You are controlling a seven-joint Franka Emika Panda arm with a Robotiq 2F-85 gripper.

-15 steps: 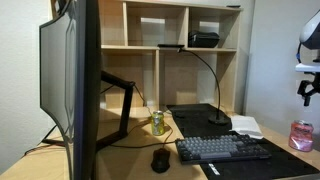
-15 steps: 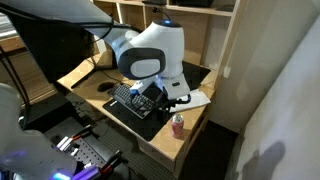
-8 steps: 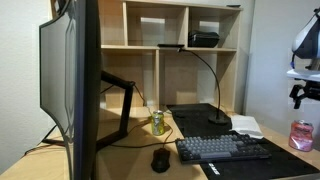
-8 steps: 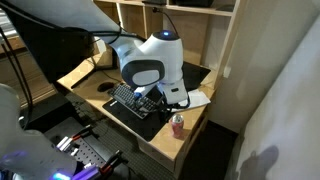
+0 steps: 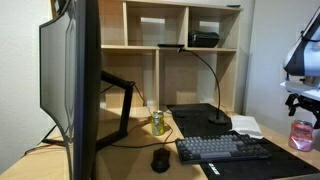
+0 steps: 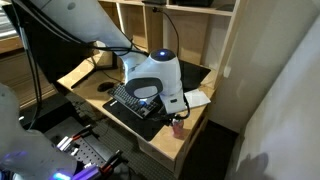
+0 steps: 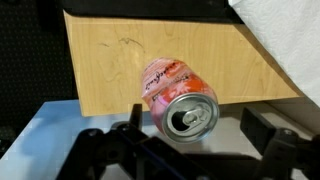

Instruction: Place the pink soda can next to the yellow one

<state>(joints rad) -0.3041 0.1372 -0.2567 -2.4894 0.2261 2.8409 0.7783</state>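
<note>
Lowered since the prior frames, the gripper (image 5: 301, 101) is now seen at the far right edge of an exterior view, just above the pink soda can (image 5: 302, 135). The can itself is not shifted.

In the wrist view the can (image 7: 178, 97) is found at the centre, upright, silvery top toward the camera, close to the edge of the wooden desk (image 7: 110, 55). The gripper (image 7: 195, 130) is held wide open and nothing is gripped. Its dark fingers (image 7: 262, 130) are seen lower left and lower right of the can, w/ a clear gap on the right. On the left, contact cannot be judged from this angle. The straddle is judged deliberate, so that the can is centred btwn the jaws before closing.

The yellow one (image 5: 157, 122) is seen at lower centre of an exterior view, beside the monitor arm (image 5: 120, 100) and well apart from the pink can. The keyboard (image 5: 222, 148) lies btwn the two. In an exterior view the pink can (image 6: 178, 127) is glimpsed below the wrist at mid-frame; the yellow one is not made out there.

The step in hand is judged as approach-to-grasp: more descent is needed, then closure. Carry and set-down are not yet begun. Risk: the can stands near the desk edge, so a nudge could tip it off.
</note>
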